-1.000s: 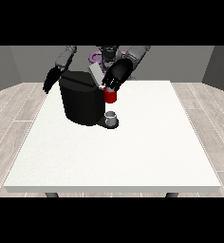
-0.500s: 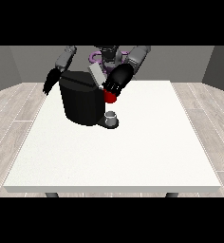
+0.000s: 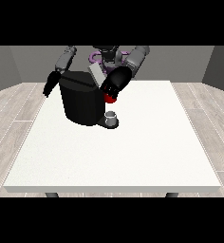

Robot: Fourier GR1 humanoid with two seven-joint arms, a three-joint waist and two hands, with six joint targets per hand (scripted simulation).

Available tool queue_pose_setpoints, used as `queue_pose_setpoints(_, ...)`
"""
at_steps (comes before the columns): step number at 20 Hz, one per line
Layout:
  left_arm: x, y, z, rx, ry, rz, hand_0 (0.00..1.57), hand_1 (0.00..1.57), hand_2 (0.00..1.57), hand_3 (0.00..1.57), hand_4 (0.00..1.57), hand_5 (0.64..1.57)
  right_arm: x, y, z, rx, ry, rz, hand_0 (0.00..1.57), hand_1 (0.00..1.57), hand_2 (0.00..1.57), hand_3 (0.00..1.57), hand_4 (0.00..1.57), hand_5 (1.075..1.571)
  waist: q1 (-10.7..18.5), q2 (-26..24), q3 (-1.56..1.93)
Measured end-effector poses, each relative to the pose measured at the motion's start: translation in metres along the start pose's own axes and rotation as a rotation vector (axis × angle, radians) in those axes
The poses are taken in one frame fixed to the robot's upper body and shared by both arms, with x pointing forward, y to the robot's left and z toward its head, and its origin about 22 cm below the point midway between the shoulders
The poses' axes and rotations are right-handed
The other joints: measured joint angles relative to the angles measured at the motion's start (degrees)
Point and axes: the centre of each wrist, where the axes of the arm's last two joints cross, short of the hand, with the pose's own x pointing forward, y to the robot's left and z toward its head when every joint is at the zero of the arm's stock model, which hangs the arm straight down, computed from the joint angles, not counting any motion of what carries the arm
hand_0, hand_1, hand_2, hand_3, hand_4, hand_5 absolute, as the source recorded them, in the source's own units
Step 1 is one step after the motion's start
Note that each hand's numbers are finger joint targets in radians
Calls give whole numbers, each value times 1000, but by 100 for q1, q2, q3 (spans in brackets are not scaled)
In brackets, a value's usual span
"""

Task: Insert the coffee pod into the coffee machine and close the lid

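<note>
Robot hand (image 3: 115,83) at view's right — over coffee machine (image 3: 81,98).

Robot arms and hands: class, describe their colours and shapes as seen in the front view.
Both arms have rounded grey upper segments and black lower parts. The hand at the view's right is black and bulky; the hand at the view's left is black and slimmer-looking. No cables or markings show.

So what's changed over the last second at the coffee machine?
The hand at the view's right has moved down and slightly toward the coffee machine, above the red thing at the machine. The hand at the view's left, the machine and the grey thing at its base look unchanged.
</note>
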Motion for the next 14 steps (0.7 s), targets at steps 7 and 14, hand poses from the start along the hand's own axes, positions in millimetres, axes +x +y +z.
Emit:
queue_pose_setpoints(7,0,-1,0,19,-35,-53,999,999,1023,718,0,1571,0,0,0,-5,9,14,0,0,0,0,160,1571,20,-6,11)
queue_pose_setpoints(14,-1,11,2,53,-42,-126,0,0,635,508,0,1571,12,2,-7,-10,-10,25,0,0,0,0,149,1571,4,136,15)
